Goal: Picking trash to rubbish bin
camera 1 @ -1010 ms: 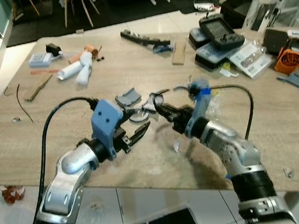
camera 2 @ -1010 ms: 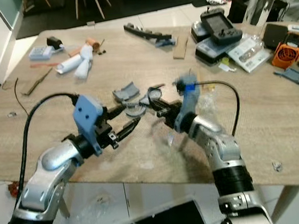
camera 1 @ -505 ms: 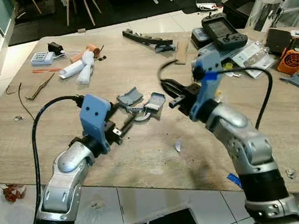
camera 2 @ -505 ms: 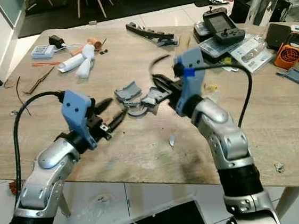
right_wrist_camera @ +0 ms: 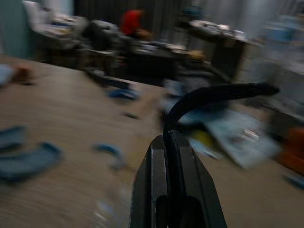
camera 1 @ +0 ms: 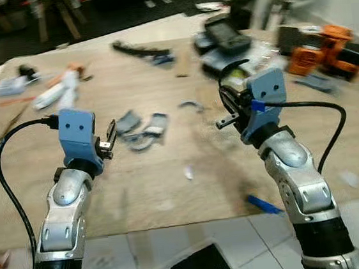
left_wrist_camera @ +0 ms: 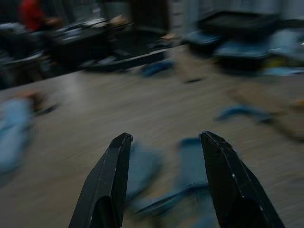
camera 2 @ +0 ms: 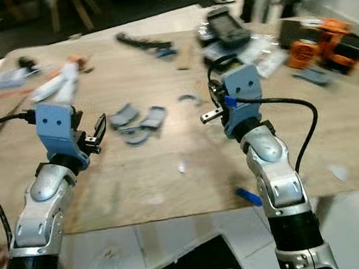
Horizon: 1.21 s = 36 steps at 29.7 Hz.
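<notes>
Both arms have drawn back from the cluster of grey plastic scraps, and the whole head view has swung and blurred, so the camera has turned as well. Half a second ago the left tool's fingers reached almost to the scraps; now the left tool is raised just beside them, on their left, above the wooden counter. Its two black fingers stand spread apart with nothing between them, and past them the wrist view shows the scraps as blue-grey smears on the counter.

Right of the scraps, the right tool is lifted clear of the counter. Its fingers are pressed together on the end of a curved black strip, which arches up and away from the tips. In the head view that strip curls above the blue wrist block.

A small thin curved piece lies on the counter between the scraps and the right tool. Nearer the counter's front edge than the scraps lie a small pale fragment and a blue bit. Far beyond the scraps, at the back of the counter, sit a black handheld device, an orange object and a white and orange roll, all blurred.
</notes>
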Motion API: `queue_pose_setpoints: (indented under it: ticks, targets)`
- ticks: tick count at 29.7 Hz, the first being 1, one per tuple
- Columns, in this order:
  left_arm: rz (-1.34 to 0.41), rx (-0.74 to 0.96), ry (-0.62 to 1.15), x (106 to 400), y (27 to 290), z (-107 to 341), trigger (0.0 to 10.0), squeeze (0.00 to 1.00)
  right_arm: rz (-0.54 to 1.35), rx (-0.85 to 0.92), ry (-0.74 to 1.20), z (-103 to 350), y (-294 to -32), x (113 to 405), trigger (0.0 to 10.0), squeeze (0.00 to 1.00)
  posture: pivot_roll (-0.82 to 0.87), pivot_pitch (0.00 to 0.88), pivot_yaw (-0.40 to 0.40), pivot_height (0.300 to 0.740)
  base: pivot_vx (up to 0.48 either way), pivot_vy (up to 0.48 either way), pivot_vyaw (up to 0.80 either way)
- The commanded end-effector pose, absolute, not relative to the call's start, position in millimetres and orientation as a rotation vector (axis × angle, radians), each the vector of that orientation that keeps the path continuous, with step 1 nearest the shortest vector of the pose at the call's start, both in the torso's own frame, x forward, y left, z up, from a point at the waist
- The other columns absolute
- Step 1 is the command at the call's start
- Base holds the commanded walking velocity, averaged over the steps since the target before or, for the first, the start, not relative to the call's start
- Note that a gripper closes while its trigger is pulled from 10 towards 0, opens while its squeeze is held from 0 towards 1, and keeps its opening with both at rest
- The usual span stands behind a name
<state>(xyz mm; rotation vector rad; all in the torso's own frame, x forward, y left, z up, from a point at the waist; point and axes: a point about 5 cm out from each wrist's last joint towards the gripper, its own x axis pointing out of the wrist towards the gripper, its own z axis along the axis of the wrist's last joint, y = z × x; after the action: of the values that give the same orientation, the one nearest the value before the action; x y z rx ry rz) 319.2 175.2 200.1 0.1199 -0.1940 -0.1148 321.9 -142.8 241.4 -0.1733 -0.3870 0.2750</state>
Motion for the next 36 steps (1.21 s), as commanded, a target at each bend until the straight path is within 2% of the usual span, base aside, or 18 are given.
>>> queue_pose_setpoints:
  ticks: [1,36]
  targets:
    - [-0.113,0.125,-0.194,319,172,198,10.0,0.0,0.265,-0.169,-0.402,240,-143,319,10.0,0.0,-0.02,0.174,0.03,0.74,0.0,0.0,-0.8]
    - [-0.107,0.136,-0.193,319,166,194,10.0,0.0,0.252,-0.147,-0.347,213,-134,316,10.0,0.0,-0.02,0.163,0.018,0.74,0.0,0.0,-0.8]
